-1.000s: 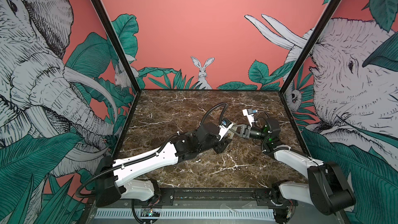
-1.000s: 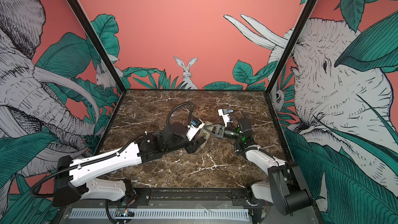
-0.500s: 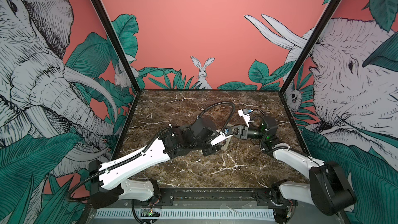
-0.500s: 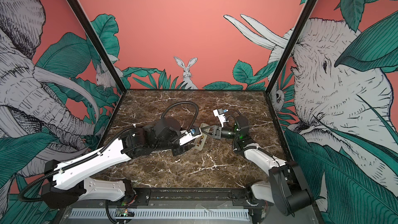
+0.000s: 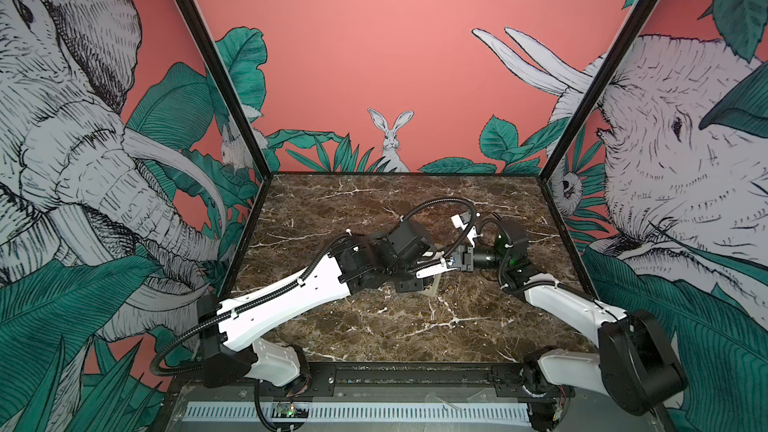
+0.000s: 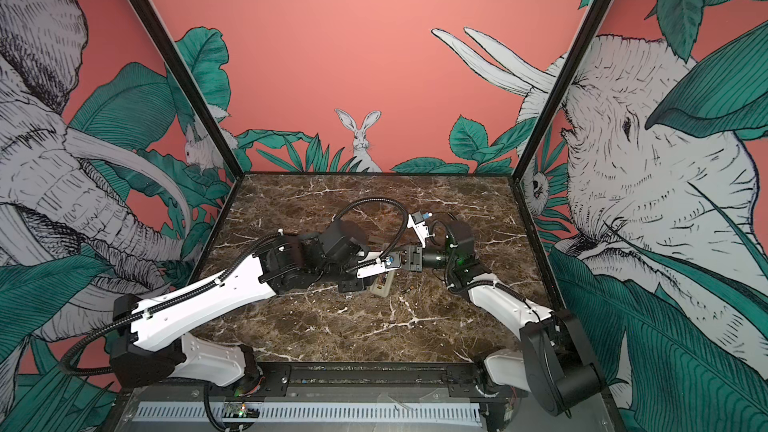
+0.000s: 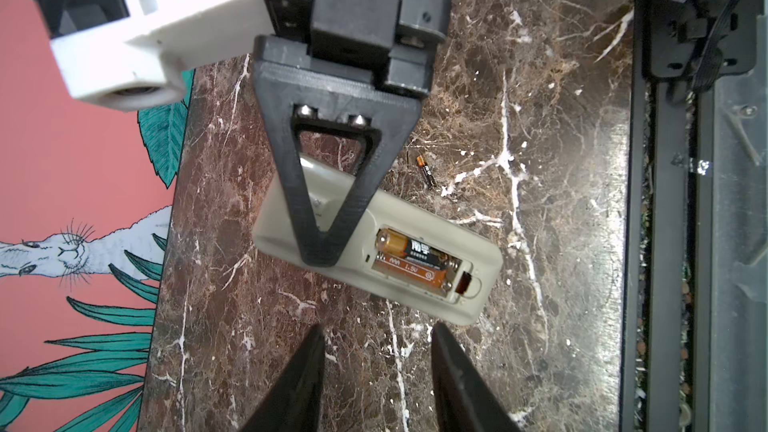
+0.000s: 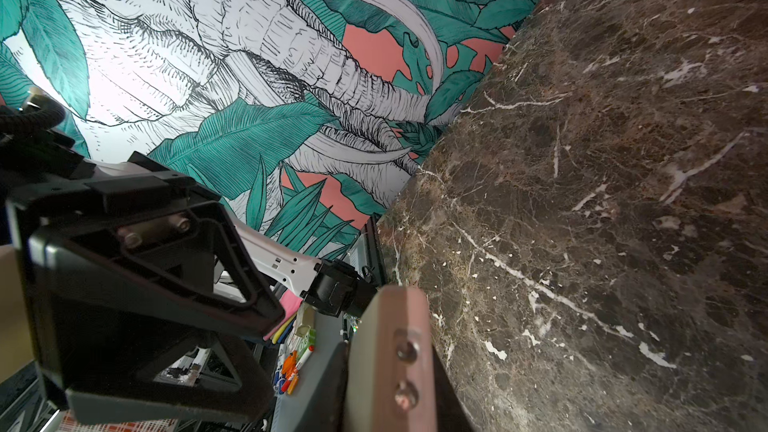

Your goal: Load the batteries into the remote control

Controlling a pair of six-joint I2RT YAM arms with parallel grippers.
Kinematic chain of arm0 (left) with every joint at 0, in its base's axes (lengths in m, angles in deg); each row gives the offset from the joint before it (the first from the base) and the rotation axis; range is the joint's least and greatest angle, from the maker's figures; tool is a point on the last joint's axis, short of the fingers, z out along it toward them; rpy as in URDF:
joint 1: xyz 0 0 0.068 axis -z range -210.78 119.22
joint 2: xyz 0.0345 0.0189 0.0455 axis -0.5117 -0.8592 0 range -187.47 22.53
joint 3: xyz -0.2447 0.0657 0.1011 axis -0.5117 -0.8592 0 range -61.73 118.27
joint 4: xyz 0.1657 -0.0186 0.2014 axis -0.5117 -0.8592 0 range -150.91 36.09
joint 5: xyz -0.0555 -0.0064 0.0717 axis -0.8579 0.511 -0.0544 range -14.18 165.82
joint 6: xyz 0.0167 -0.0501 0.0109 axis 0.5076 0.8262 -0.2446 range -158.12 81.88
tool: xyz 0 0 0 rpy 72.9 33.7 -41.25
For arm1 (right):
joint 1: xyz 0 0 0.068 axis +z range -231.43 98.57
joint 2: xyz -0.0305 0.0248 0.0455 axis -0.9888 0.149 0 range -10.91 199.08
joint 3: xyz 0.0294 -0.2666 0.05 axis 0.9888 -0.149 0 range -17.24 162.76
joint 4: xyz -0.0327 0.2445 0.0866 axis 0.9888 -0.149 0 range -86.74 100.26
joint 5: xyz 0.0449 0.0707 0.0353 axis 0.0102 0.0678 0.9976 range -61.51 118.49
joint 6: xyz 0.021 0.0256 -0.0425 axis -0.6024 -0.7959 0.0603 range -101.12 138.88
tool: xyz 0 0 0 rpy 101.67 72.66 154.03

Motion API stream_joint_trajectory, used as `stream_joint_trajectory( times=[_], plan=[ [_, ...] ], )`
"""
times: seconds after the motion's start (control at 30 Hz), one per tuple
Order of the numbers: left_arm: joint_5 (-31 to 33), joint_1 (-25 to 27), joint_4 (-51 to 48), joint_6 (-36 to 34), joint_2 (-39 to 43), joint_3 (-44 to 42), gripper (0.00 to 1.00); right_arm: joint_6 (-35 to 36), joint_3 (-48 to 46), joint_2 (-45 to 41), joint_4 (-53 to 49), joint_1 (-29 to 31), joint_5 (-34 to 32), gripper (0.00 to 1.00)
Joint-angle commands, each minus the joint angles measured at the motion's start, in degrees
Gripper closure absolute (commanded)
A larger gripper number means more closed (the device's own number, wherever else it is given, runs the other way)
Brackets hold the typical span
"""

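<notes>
Left wrist view has the remote control [image 7: 359,261] held above the brown marble table [image 7: 540,160] by the right gripper, with its grey-beige back uncovered and the recess [image 7: 465,282] open. Two batteries [image 7: 415,259], orange and black, lie side by side inside that recess, lengthwise along the handset. A third, loose battery [image 7: 426,171] lies on the marble just beside the remote control, apart from it. The right gripper [image 7: 322,257] holds the handset between its black jaws, one finger across the plain part of the back next to the recess. The left gripper [image 7: 376,328] hangs near the handset's long edge, its two fingers [image 7: 299,384] spread with only marble between them, holding nothing. In both top views the remote control [image 5: 432,289] [image 6: 381,286] shows as a small pale block just right of the frame's middle and somewhat below it, largely hidden under the two wrists that meet above it; in a top view the loose battery [image 6: 407,290] is a tiny dark sliver immediately right of that block
</notes>
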Motion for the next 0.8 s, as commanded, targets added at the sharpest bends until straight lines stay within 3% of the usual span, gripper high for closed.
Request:
stream_joint_trajectory(
  times=[0.0, 0.37, 0.77],
  plan=[
    [-1.01, 0.02, -1.42, -3.51, -0.89, 2.25, 0.58, 2.16, 1.84, 0.04, -0.07, 0.39, 1.57, 1.0],
    [-4.33, 0.49, -2.44, -4.77, -4.32, 4.76, 0.64, 3.02, 2.04, -0.11, -1.19, 0.53, 1.44, 1.0],
    [-3.37, 1.38, -2.93, -5.91, -6.63, 5.54, 0.71, 3.01, 2.17, -0.35, -1.38, 0.69, 1.56, 1.0]
  ],
)
